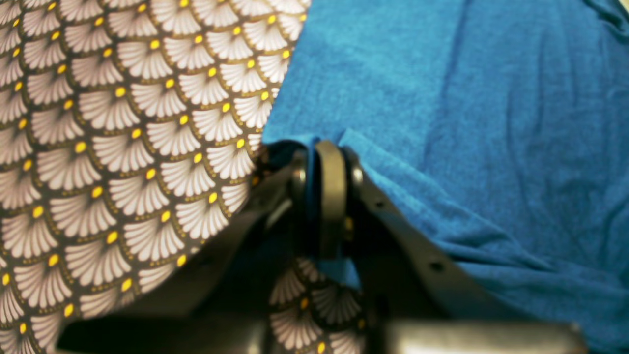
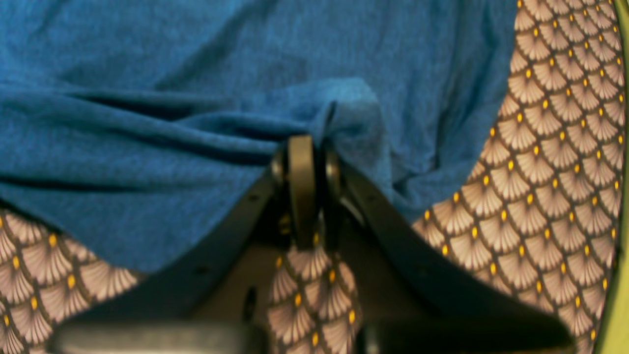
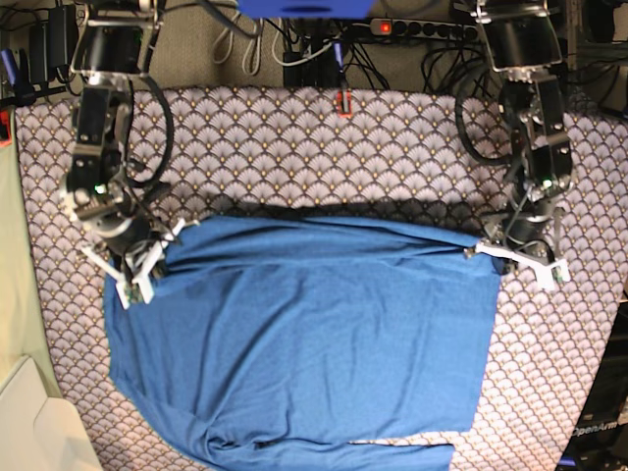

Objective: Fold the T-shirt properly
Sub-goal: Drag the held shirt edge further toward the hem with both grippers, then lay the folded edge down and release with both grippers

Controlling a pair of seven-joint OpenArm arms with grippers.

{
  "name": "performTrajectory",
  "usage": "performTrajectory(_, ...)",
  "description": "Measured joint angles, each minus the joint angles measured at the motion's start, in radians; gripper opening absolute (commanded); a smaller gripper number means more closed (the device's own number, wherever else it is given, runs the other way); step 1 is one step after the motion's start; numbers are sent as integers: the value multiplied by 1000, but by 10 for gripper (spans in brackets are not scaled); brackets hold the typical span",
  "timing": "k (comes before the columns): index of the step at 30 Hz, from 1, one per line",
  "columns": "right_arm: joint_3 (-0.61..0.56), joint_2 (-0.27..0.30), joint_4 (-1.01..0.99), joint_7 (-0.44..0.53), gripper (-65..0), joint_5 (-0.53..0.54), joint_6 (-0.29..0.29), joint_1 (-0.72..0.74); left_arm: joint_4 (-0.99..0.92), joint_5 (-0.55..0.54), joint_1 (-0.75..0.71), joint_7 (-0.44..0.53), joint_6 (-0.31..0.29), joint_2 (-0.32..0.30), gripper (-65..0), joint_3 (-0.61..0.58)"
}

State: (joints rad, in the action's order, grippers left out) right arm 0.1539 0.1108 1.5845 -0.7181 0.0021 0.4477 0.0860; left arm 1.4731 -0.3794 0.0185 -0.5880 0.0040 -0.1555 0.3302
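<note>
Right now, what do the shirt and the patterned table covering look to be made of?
T-shirt: soft matte knit, likely cotton jersey; it drapes and creases where both grippers pinch it. Table covering: printed fan-scale pattern lying flat and smooth; cloth or coated sheet, can't tell.

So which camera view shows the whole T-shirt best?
The base view: the T-shirt lies spread there, nearly all of it in frame. Each wrist view shows only a pinched edge and nearby folds.

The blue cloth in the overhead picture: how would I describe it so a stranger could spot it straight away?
A table cover with a fan-scale pattern fills the base view. Spread across its middle lies the T-shirt, with both metal grippers pinching its upper corners. It is the only plain blue, unpatterned thing on the table.
</note>
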Motion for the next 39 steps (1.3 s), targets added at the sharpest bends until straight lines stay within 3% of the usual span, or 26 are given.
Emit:
performTrajectory(17,-108,90,-260,1,-650,-1,0,191,-61,1,106,-6,3,-1,-647,-5)
performTrajectory(35,-196,114,-536,10,-650,-1,0,412,-243,7,286,-7,0,-2,-647,-6)
performTrajectory(39,-202,122,-563,61,-650,0,0,434,-285,7,330,-7,0,-3,-647,-6)
